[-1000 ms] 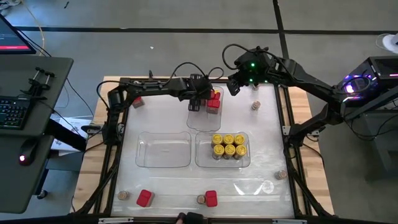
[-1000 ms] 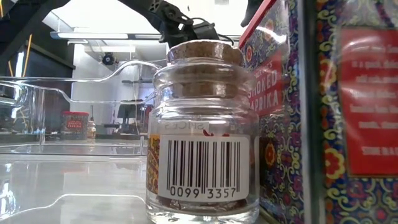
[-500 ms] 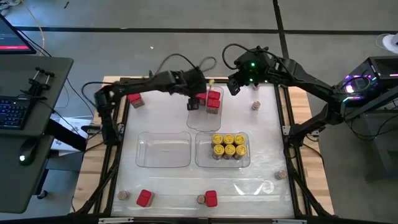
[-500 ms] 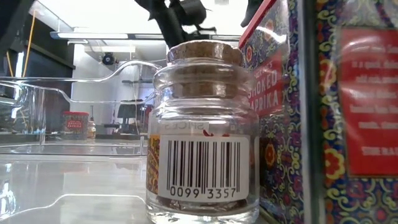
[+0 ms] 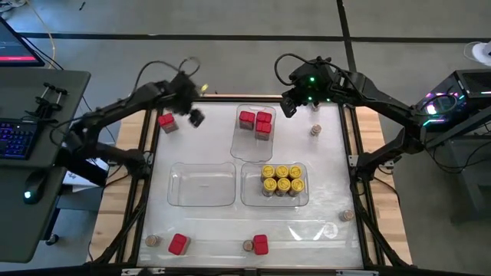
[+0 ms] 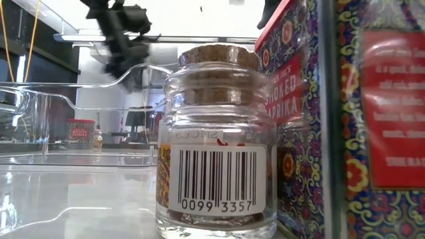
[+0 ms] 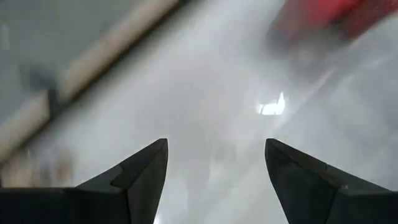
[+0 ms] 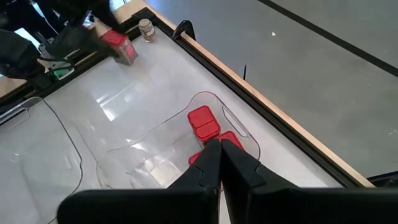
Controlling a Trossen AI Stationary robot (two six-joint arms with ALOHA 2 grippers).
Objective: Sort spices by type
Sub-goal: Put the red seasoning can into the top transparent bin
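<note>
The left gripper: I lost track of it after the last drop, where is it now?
In the high view the left gripper hangs open and empty over the table's far left, between the loose red box and the far tray.

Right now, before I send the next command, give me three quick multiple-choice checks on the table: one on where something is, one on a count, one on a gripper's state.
1. Where is the left gripper?
A. Over the tray of yellow-lidded jars
B. Near the table's far left corner, beside a loose red box
C. At the near edge

2. How many yellow-lidded jars sit in their clear tray?
A. Three
B. Six
C. Nine

3. How do the left gripper's fingers stand?
A. Open, holding nothing
B. Shut on a red box
C. Shut on a cork-stoppered jar

Answers:
1. B: the high view shows it next to the loose red box by the far left corner.
2. B: six yellow lids show in two rows of three.
3. A: the left wrist view shows bare table between the spread fingers.
</note>
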